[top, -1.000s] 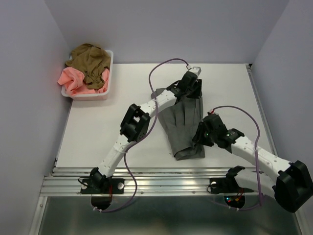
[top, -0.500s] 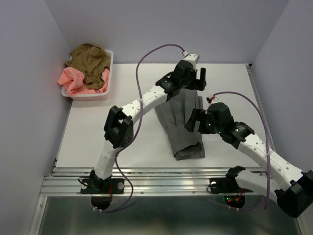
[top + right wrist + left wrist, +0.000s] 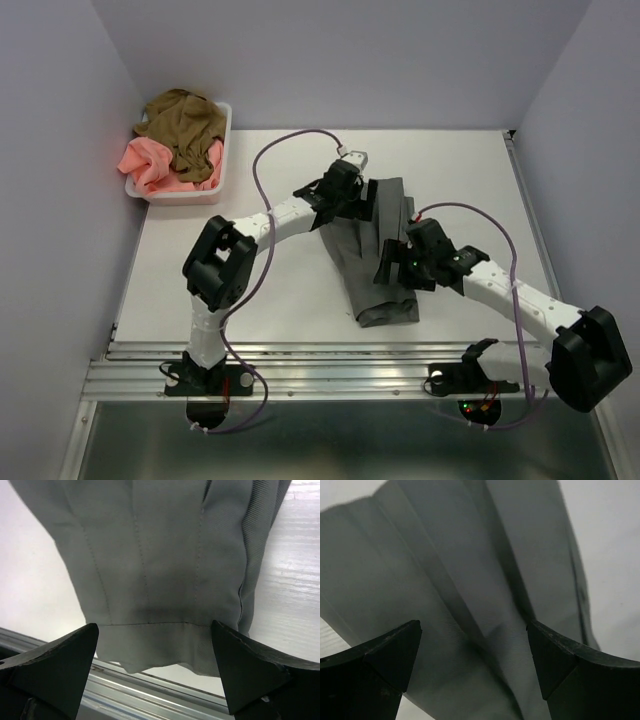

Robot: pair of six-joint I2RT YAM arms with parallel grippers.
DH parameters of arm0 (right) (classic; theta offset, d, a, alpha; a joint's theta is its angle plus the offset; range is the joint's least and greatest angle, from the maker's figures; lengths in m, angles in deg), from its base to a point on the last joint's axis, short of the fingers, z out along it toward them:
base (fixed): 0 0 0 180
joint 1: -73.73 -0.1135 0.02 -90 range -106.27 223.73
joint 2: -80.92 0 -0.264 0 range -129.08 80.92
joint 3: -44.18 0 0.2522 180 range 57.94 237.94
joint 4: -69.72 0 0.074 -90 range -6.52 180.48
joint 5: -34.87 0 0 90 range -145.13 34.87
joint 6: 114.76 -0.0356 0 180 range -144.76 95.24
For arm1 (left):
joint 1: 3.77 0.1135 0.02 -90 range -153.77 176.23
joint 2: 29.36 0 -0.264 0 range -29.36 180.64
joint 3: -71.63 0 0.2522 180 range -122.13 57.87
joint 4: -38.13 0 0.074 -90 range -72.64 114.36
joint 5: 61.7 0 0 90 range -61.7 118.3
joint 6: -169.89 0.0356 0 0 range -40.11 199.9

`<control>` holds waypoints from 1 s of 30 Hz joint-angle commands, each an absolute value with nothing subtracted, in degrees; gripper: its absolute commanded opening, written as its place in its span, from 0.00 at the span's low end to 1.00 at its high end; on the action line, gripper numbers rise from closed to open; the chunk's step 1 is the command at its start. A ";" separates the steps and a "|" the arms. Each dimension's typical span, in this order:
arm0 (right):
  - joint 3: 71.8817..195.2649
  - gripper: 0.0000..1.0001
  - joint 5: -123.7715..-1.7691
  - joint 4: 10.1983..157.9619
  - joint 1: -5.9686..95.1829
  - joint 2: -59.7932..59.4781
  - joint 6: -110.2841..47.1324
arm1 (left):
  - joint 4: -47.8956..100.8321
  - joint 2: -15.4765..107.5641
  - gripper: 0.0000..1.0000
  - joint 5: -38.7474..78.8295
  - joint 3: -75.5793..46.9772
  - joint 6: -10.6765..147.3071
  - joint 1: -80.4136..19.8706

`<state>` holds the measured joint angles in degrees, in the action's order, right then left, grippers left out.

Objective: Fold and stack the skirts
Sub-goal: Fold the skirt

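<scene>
Desk (image 3: 200, 270): white top, closed in by pale walls on the left, far and right sides; a ribbed metal rail (image 3: 330, 365) runs along its near edge. A broad bare stretch lies left of centre, between the basket and the rail. A narrower bare strip runs along the right edge.

Left arm (image 3: 240, 260): rises from the near-left base, elbows over the bare left stretch and reaches right to the far part of the grey cloth.

Right arm (image 3: 500, 295): comes in from the near-right corner, crossing the right strip low over the desk.

Grey skirt (image 3: 372, 280): folded into a long narrow strip at the middle of the desk, running from the far half toward the rail. Its near end stops just short of the rail. In the right wrist view that end (image 3: 150, 555) shows a stitched band and straight seam lines; in the left wrist view the cloth (image 3: 470, 580) shows long lengthwise creases.

Basket (image 3: 180, 195): white, at the far-left corner, beside the left wall, well apart from the grey skirt.

Olive-brown skirt (image 3: 185, 125): crumpled, heaped on top in the basket.

Salmon-pink skirt (image 3: 145, 160): crumpled, under and beside the olive one, spilling over the basket's left rim.

Left tool (image 3: 372, 200) (image 3: 474, 640): released, jaws spread wide over the skirt's far part, nothing between them.

Right tool (image 3: 390, 262) (image 3: 155, 630): released, jaws spread wide over the skirt's near part, nothing held. Neither tool's tips touch the cloth.

Purple cables (image 3: 270, 160): one loops above each arm.
</scene>
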<state>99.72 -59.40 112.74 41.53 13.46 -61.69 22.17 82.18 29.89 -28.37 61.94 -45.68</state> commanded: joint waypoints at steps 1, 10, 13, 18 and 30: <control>98.28 1.00 -55.39 114.33 41.83 10.97 -63.08 | 23.92 83.40 0.99 29.01 -27.39 62.32 -45.43; 99.16 1.00 -51.18 112.31 41.83 0.17 -61.06 | 25.68 90.16 0.99 24.44 -27.56 60.91 -42.80; 100.12 1.00 -49.69 112.14 42.97 -2.56 -60.53 | 25.86 91.66 0.98 23.65 -26.86 60.56 -41.74; 103.37 1.00 -48.10 111.61 45.25 -5.29 -56.68 | 24.81 89.92 0.98 25.13 -23.09 59.42 -40.69; 119.71 1.00 -46.69 105.29 47.71 -18.81 -24.52 | 25.33 72.97 0.98 29.60 -0.33 44.67 -40.95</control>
